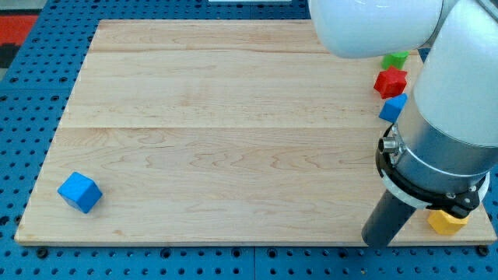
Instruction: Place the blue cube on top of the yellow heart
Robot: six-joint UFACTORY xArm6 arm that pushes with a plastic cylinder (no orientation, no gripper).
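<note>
Camera view: the blue cube (79, 192) sits alone near the wooden board's (218, 132) bottom-left corner, well apart from everything else. Far across, at the view's right, my tip (379, 242) rests near the bottom edge; it is a plain rod with no claw to spread or close. Just right of it lies the yellow heart (447, 222), partly hidden. Above stand another blue block (393, 107), a red block (390, 82) and a green block (395, 59).
</note>
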